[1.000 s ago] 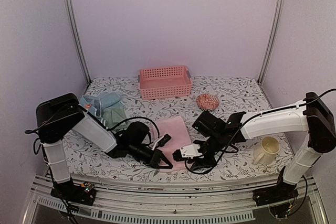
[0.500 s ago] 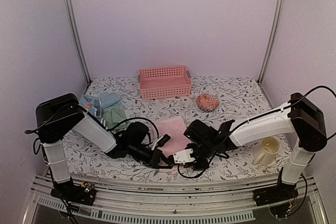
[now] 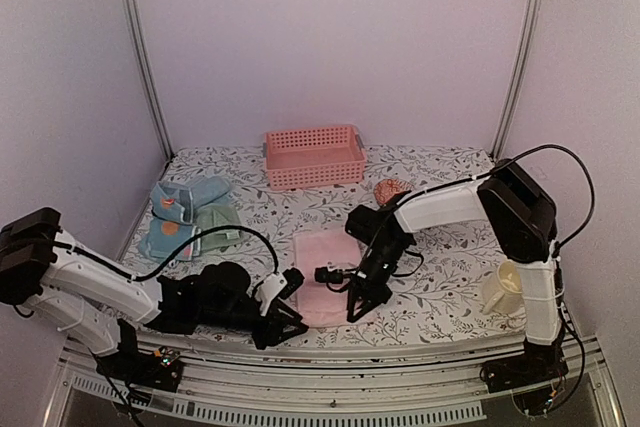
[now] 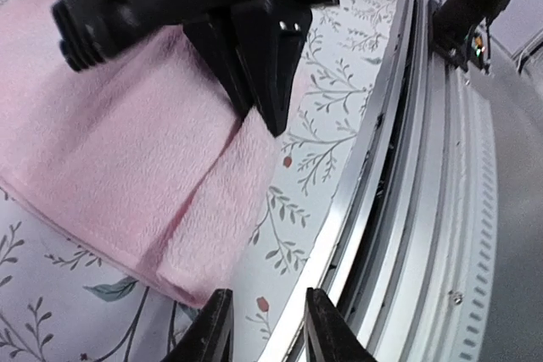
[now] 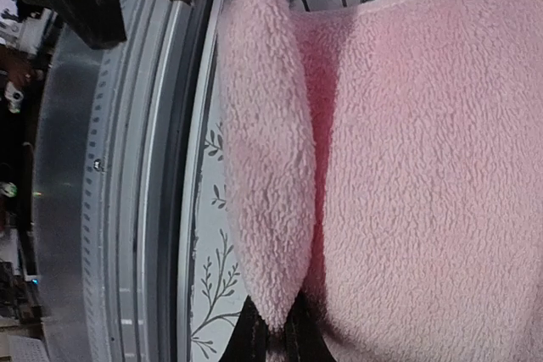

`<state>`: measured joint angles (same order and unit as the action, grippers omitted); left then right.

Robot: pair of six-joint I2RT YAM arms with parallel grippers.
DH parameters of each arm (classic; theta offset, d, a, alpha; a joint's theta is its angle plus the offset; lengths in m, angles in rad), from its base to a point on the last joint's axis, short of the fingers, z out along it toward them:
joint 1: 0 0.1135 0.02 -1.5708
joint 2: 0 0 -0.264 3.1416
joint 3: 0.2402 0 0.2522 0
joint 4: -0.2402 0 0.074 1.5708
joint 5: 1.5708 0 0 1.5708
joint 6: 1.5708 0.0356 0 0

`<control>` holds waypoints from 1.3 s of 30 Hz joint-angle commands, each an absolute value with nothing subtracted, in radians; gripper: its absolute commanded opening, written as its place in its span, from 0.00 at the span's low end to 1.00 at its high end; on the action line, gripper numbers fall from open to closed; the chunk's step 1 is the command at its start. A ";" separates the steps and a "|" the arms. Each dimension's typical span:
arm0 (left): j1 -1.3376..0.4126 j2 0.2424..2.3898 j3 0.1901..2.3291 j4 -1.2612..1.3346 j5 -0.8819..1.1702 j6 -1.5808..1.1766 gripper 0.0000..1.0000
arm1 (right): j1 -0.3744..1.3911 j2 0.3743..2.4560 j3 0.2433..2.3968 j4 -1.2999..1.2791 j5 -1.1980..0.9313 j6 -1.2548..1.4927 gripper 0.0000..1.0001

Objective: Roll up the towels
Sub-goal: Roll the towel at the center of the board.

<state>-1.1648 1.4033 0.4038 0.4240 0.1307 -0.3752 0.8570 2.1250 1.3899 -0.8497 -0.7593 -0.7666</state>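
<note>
You have the right gripper (image 5: pixel 276 341) pinching the folded-over near edge of the pink towel (image 3: pixel 322 259), which lies on the floral table (image 3: pixel 440 317) close to its front, while your left gripper (image 4: pixel 263 328) stands parted and empty just beside that edge.

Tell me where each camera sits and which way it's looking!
Top external: high behind the arms, looking down over the table; both arms, left gripper and right gripper show.
Left wrist: low on the left arm, facing rightward along the near edge; its open fingers show.
Right wrist: on the right arm, close above the pink towel; its pinching fingertips show.
Shared: all three see the pink towel; top and left wrist both see the right gripper.
</note>
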 commanded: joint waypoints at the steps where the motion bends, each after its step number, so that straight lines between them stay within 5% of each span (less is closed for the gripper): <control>1: -1.271 1.405 0.383 0.414 -0.128 -0.157 0.29 | 0.802 2.307 1.526 -1.160 -0.972 -0.840 0.03; 13: -1.368 1.723 0.692 0.285 -0.301 0.252 0.38 | 0.792 2.403 1.575 -1.194 -0.957 -0.831 0.03; 21: -1.363 1.836 0.777 0.214 -0.344 0.262 0.31 | 0.789 2.387 1.557 -1.177 -0.955 -0.824 0.04; 25: -1.359 1.876 0.813 0.184 -0.365 0.247 0.18 | 0.787 2.366 1.557 -1.184 -0.958 -0.828 0.06; 29: -1.346 1.884 0.861 0.100 -0.253 0.202 0.01 | 0.760 2.226 1.530 -1.217 -0.967 -0.868 0.24; 32: -1.317 1.882 0.908 0.007 -0.114 0.129 0.00 | 0.714 2.053 1.477 -1.159 -0.942 -0.859 0.38; 39: -1.174 1.927 1.017 -0.132 0.312 -0.118 0.00 | 0.655 1.636 1.206 -0.793 -0.740 -0.680 0.41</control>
<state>-1.2659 1.8755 0.9852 0.0029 -0.0265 0.0566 0.6666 1.8240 1.3560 -1.0275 -0.8902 -0.7753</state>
